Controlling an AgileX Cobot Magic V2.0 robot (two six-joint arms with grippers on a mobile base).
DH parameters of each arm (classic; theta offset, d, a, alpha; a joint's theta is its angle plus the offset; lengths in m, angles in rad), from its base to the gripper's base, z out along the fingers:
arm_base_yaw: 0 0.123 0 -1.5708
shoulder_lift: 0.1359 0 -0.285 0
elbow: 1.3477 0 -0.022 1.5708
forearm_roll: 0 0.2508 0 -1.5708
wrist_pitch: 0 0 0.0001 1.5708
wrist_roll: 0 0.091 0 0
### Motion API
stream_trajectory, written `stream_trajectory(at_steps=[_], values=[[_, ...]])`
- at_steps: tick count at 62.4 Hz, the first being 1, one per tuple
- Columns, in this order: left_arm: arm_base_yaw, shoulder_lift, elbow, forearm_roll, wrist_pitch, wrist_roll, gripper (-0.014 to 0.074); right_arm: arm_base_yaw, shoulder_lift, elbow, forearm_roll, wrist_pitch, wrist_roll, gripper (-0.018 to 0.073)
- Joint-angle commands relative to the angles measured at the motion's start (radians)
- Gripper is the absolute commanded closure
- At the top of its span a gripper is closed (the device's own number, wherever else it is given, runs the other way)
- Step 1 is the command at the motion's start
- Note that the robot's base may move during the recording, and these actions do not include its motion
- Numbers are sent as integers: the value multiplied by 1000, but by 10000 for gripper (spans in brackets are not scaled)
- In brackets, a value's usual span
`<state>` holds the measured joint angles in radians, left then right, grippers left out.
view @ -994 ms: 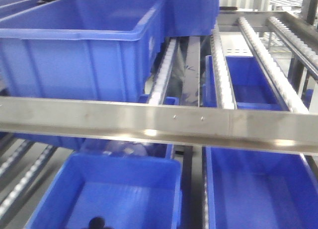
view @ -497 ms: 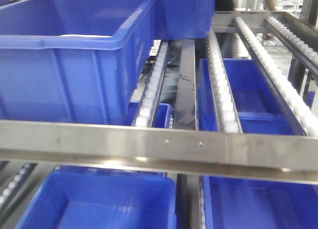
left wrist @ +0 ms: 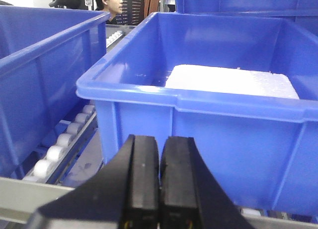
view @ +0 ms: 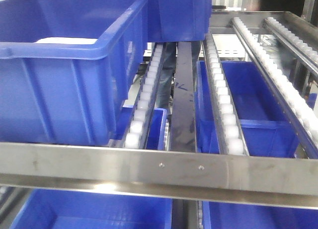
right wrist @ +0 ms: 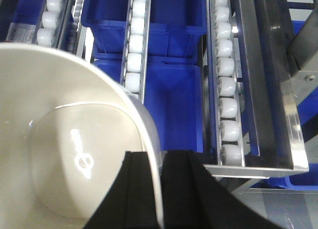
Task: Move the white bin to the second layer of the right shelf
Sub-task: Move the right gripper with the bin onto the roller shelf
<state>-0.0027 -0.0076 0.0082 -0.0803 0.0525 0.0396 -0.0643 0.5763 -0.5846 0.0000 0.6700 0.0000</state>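
**White bin riding in right gripper above the roller lanes**

The right gripper (right wrist: pixel 159 189) is pinching the rim of the white bin (right wrist: pixel 64 154), one black finger sitting inside the wall and the other outside it, with the thin cream edge running up between them. The bin is filling the lower left of the right wrist view, its mouth facing the camera and its glossy rounded base catching a highlight; its left and bottom edges are running out of the picture. Just beyond the rim, lanes of white rollers (right wrist: pixel 227 85) are stretching away on the steel rack level (right wrist: pixel 278 105), with blue crates (right wrist: pixel 171 114) showing beneath them. Whether the bin is touching any roller cannot be told.

The left gripper (left wrist: pixel 159 189) is hanging empty, its two black pads pressed flat together, just in front of a blue crate (left wrist: pixel 223 134) holding a white foam-like slab (left wrist: pixel 231 80). A man's head (left wrist: pixel 109 0) is showing at the top left, partly cropped.

In the front-facing view, the flat steel front rail (view: pixel 159 174) with two screws is crossing the frame; neither gripper nor the bin is appearing there, and the crates below the rail are being cut off at the bottom edge.
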Motion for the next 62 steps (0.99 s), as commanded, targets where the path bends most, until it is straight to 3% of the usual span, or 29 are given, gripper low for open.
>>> stream_trajectory(at_steps=[1, 28, 41, 62], values=[[1, -16, 27, -5, -83, -5, 512, -6, -1, -30, 0, -86, 0, 503], [1, -16, 27, -5, -83, -5, 512, -6, 1, -30, 0, -98, 0, 503], [1, -16, 27, -5, -83, -5, 512, -6, 84, -30, 156, -277, 0, 503], [1, -16, 27, -5, -83, -5, 512, 9, 440, -33, 183, -521, 0, 503]])
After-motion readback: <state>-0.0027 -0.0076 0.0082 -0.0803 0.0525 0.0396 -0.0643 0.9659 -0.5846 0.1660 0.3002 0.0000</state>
